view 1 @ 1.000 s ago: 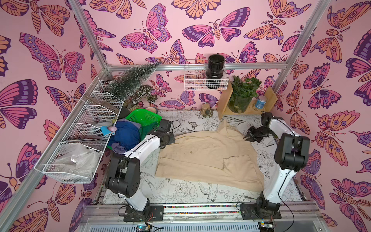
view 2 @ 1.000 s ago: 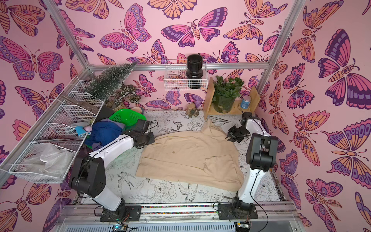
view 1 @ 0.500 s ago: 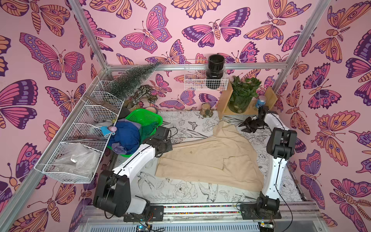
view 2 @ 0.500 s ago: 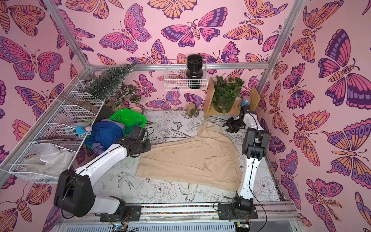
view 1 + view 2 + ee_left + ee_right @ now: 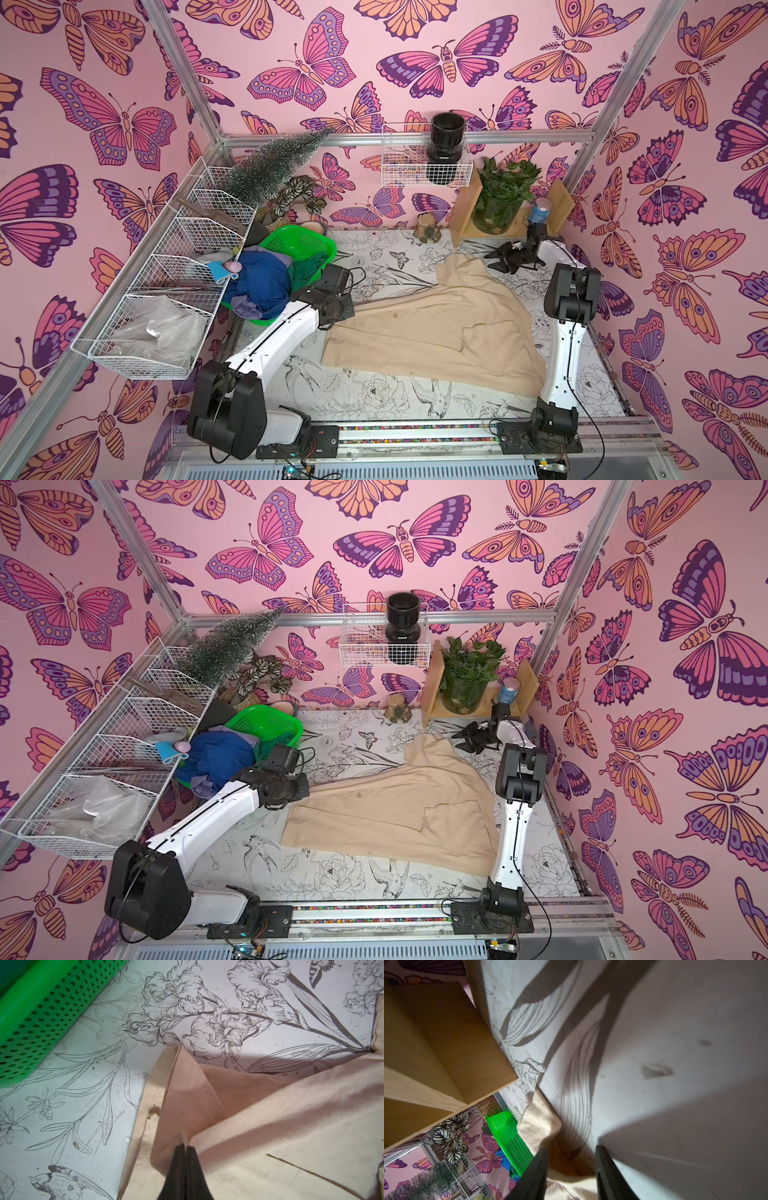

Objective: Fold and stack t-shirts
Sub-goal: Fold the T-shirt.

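Left wrist view: the left tool (image 5: 185, 1148) has its fingers pressed together on a raised fold of the beige t-shirt (image 5: 291, 1115), at the hem corner nearest the green basket (image 5: 41, 1012). The cloth tents up to the pinch. The basket's wall is near the cloth but apart from it

Right wrist view: the right tool (image 5: 571, 1148) stands spread with nothing between its fingers. A bunched tip of the beige t-shirt lies just beyond them on the surface (image 5: 654, 1043), with the basket well behind it

Both top views: the beige t-shirt lies opened out on the surface beside the basket, skewed and rippled. It narrows to a peak at the end farthest from the basket, and one flap is doubled over onto the body. The right tool hangs just beside that peak without touching it. The blue t-shirt (image 5: 259, 282), a dark green one (image 5: 307, 270) and a lavender one (image 5: 246, 309) are heaped in the basket, unfolded

The step in hand looks like flattening the first shirt before any fold. Next, the right tool likely needs to close on the far peak. The two arms can then draw the cloth taut away from the basket and lay it square. Only then does a fold make sense
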Robot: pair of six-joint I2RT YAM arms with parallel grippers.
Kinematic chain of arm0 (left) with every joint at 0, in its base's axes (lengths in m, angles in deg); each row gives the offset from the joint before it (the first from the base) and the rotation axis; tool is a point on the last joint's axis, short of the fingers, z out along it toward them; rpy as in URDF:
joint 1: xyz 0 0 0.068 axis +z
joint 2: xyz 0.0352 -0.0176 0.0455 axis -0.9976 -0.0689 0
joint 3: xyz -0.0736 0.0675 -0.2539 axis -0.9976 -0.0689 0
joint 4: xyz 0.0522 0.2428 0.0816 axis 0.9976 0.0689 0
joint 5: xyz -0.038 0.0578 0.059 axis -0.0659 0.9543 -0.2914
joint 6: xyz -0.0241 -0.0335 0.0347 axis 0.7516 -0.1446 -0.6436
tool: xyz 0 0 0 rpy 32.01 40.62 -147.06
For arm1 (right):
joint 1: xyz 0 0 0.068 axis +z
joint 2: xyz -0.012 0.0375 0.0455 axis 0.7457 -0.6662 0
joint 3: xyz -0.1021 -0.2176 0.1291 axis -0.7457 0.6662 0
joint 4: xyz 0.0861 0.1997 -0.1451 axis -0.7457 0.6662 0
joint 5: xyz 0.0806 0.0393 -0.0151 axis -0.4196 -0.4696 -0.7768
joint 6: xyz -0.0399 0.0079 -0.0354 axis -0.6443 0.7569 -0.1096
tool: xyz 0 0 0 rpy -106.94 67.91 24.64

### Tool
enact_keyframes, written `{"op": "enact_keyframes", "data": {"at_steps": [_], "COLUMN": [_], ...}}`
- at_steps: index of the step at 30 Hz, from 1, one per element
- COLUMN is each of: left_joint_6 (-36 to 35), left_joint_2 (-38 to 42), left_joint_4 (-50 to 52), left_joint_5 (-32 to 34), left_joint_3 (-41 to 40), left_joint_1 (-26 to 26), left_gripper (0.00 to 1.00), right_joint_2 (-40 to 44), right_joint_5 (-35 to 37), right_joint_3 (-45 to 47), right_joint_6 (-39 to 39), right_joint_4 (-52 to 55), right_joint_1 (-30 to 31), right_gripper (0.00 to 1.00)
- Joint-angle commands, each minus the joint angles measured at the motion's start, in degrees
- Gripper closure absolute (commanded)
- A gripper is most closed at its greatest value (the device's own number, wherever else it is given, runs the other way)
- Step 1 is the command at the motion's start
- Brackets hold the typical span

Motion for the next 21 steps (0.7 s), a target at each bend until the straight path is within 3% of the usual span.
{"op": "enact_keyframes", "data": {"at_steps": [1,11,12,14,15,21], "left_joint_6": [0.9,2.3,2.4,2.7,2.8,3.1], "left_joint_2": [1.0,-0.6,-0.7,-0.7,-0.7,-0.9], "left_joint_4": [2.7,2.4,2.4,2.4,2.4,2.5], "left_joint_5": [1.6,1.5,1.5,1.5,1.5,1.2], "left_joint_3": [-0.3,0.5,0.7,1.1,1.3,1.6], "left_joint_1": [-0.6,-2.9,-3.2,-3.8,-4.0,-4.7], "left_gripper": [1.00,1.00,1.00,1.00,1.00,1.00], "right_joint_2": [-3.2,-3.4,-3.2,-2.7,-2.2,3.2], "right_joint_5": [0.5,-0.3,-0.3,-0.7,-0.8,-1.0], "right_joint_3": [0.0,2.1,2.6,4.1,5.1,12.0], "right_joint_6": [2.6,2.6,2.6,2.6,2.6,1.9], "right_joint_4": [-2.8,-4.1,-4.5,-5.9,-6.6,-11.2], "right_joint_1": [2.8,5.7,5.7,5.7,5.7,5.7], "right_gripper": [0.59,0.61,0.65,0.90,0.98,1.00]}}
